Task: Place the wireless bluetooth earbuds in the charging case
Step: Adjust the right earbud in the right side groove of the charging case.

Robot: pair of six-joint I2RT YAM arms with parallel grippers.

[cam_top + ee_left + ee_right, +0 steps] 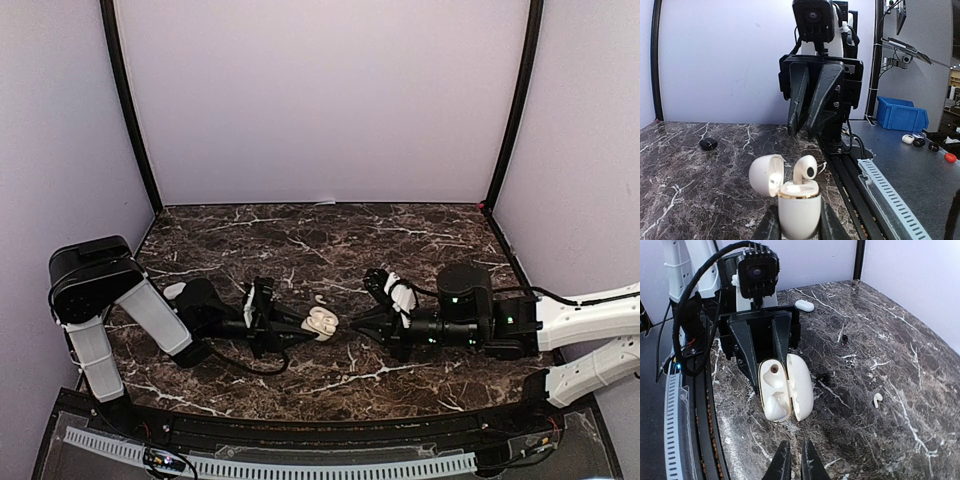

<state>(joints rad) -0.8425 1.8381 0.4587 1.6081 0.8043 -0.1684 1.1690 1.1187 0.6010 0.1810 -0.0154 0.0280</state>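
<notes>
Counter point(400, 235): dark brown marble veined with white was seen, spread beneath both arms.
Room: pale lilac walls point(320, 100) were set on three sides, joined by black posts point(130, 110); a blue bin point(901, 114) was seen beyond the counter's edge.
Charging case point(799, 207): clenched by the left gripper point(312, 325), lid swung open, near the counter's middle.
Seated earbud point(806, 169): lodged in the case, head protruding.
Loose earbud point(877, 399): found lying on the marble, apart from the case.
Right gripper point(795, 462): jaws drawn nearly together on nothing, pointed at the case.

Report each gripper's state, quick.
Left gripper: closed on the charging case.
Right gripper: closed, holding nothing.
</notes>
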